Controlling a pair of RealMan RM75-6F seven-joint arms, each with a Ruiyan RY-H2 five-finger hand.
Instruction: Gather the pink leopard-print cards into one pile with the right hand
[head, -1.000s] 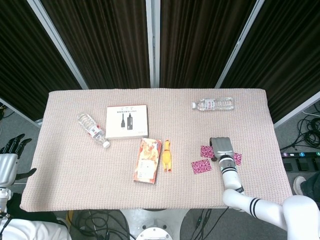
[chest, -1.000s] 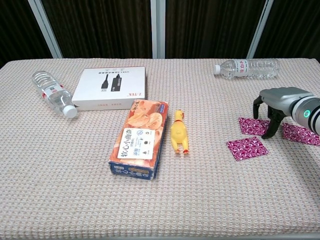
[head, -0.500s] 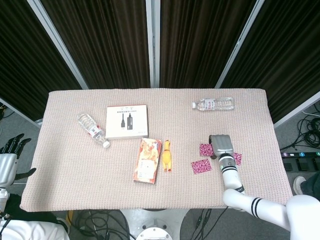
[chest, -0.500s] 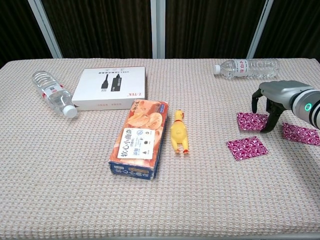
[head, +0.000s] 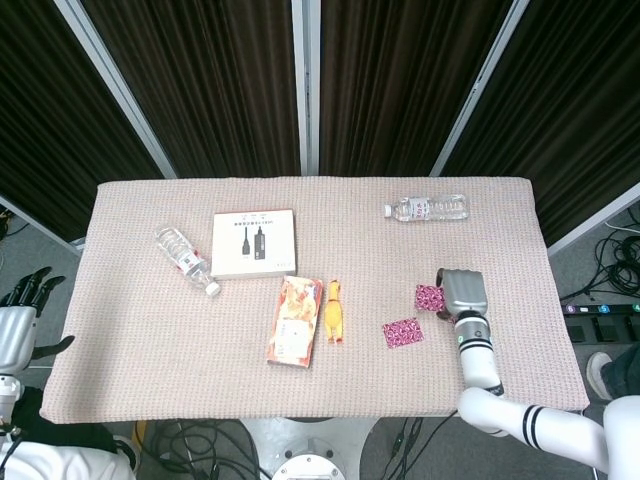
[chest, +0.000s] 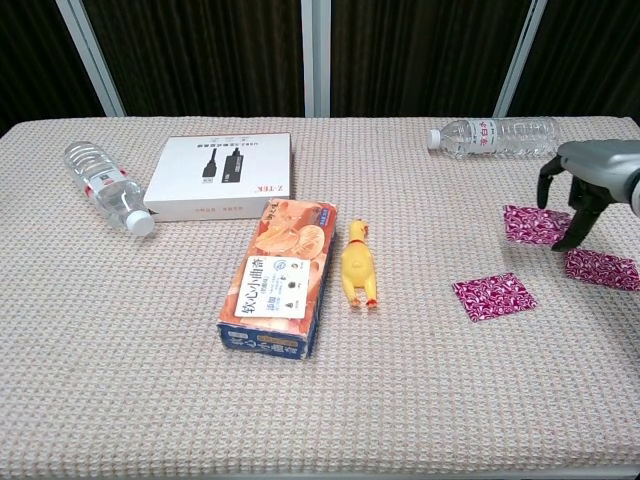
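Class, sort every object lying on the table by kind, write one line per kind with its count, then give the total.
Pink leopard-print cards: 3
Plastic water bottles: 2
Boxes: 2, the white box and the orange box
Yellow rubber chicken: 1
Total: 8
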